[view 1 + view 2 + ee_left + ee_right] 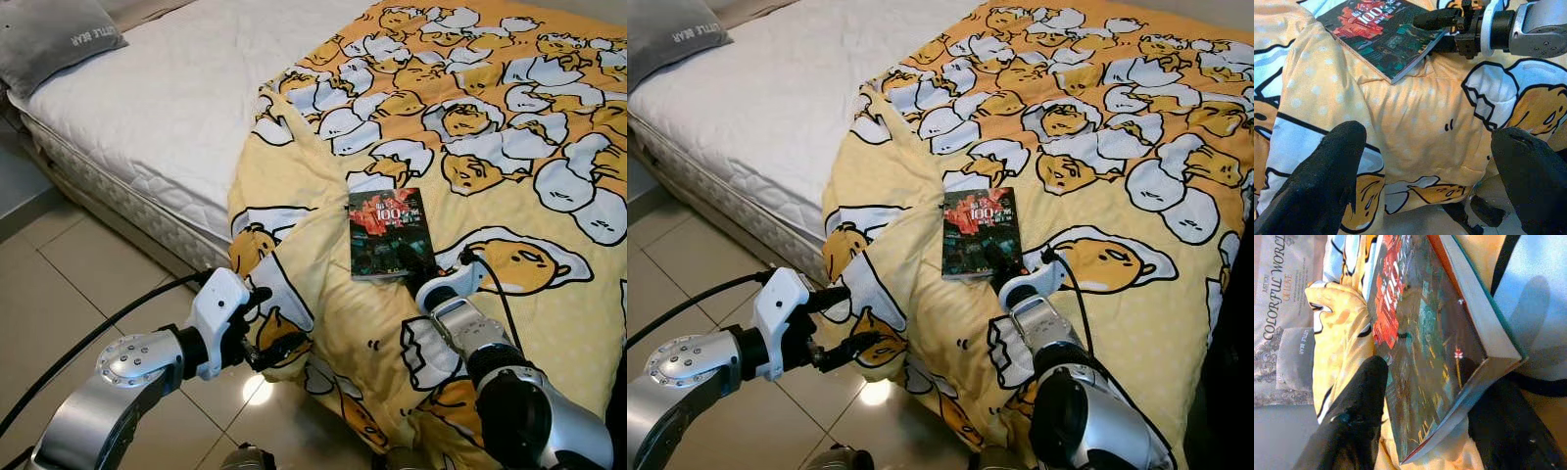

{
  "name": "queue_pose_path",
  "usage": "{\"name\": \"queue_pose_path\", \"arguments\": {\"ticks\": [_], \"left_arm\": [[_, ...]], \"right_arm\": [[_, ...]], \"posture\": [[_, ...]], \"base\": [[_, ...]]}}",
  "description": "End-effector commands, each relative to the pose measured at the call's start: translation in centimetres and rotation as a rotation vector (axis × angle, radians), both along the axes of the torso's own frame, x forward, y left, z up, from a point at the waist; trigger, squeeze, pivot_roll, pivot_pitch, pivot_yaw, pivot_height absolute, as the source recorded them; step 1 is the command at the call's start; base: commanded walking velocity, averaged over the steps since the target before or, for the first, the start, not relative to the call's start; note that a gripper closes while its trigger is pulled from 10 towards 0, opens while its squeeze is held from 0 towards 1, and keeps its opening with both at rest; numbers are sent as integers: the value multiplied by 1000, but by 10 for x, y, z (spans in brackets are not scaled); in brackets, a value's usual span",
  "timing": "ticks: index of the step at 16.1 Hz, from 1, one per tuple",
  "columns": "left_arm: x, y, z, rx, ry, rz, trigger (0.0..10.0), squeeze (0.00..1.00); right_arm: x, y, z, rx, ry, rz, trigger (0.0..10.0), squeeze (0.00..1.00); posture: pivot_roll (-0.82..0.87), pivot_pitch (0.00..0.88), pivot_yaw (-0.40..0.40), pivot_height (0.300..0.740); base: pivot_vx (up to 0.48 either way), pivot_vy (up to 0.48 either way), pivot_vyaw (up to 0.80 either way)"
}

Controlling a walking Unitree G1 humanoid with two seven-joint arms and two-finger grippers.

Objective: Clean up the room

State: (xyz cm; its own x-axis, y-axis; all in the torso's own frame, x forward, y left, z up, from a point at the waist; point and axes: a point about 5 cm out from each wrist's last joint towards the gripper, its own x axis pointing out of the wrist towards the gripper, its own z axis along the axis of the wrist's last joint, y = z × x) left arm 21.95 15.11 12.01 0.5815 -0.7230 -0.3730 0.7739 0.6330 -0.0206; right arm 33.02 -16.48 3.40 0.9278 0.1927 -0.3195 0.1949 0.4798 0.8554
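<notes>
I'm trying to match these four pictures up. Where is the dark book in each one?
Left eye view: book at centre, on the yellow blanket.
Right eye view: book just left of centre.
Left wrist view: book along the top edge.
Right wrist view: book close up, between the black fingers.
Shared landmark: the yellow blanket.

One book (391,233) with a dark cover lies on one yellow duvet (470,147) printed with cartoon eggs, spread across one bed (186,98) with a bare white mattress. One grey pillow (49,34) sits at the bed's head. Two silver arms reach in, each ending in one tool: the left tool (265,328), its two black fingers parted at the duvet's hanging edge, and the right tool (416,264), its two fingers astride the book's near corner. One black cable (98,338) trails from the left arm.
</notes>
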Motion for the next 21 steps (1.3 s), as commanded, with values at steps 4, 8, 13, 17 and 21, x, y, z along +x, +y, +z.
{"name": "queue_pose_path", "arguments": {"ticks": [4, 8, 13, 17, 21], "left_arm": [[1, 5, -1, 23, -11, 19, 10000, 980], [2, 4, -2, 19, -18, 24, 10000, 976], [5, 4, -4, -2, -35, 87, 10000, 965], [22, 5, -4, -47, -119, 283, 10000, 980], [37, 7, -1, -199, -91, 407, 10000, 1000]], "right_arm": [[7, 7, 8, 19, -30, -12, 0, 0], [9, 6, 11, 15, -49, -9, 0, 0], [11, 5, 15, -1, -80, 10, 0, 0], [8, 1, 14, 5, -126, 20, 0, 0], [4, -4, 27, 7, -291, 126, 0, 0]], "posture": [[38, 87, 77, 740], [35, 73, 73, 740], [19, 18, 67, 740], [11, 0, 63, 740], [9, 0, 55, 740]], "base": [[0, 0, 0], [0, 0, 0], [0, 0, 0], [0, 0, 0], [0, 0, 0]]}}
